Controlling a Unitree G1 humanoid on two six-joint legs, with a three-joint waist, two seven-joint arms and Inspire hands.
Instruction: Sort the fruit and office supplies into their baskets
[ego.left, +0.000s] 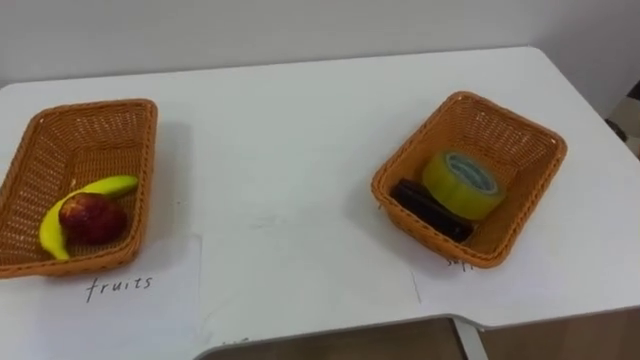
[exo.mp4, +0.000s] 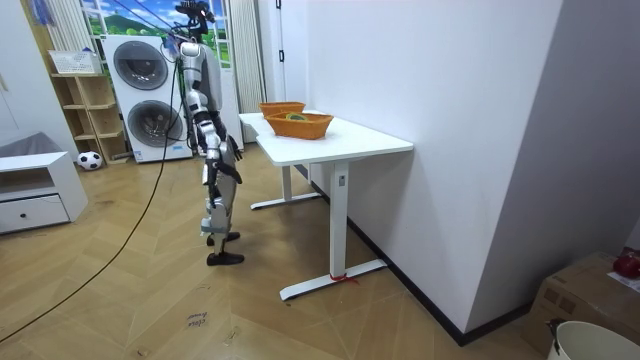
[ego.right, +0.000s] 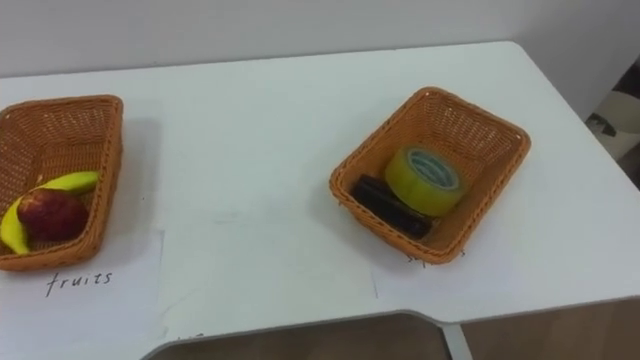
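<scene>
— Listing what the desk (ego.left: 290, 150) carries?
— Left basket (ego.left: 30, 140): banana (ego.left: 110, 186), apple (ego.left: 92, 218), at the near-left edge. Right basket (ego.left: 530, 135): tape roll (ego.left: 462, 183), dark flat item (ego.left: 430, 208), short of the right edge. Bare desk lies wide between them.
— Room view adds?
— Robot standing just off the desk; right hand (exo.mp4: 232, 152) hangs low, fingers wide apart.

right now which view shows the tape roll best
The right eye view: the yellow tape roll lies whole in the right basket, near mid-picture. The left eye view shows it whole too, further right. In the room view it is too small to tell.
</scene>
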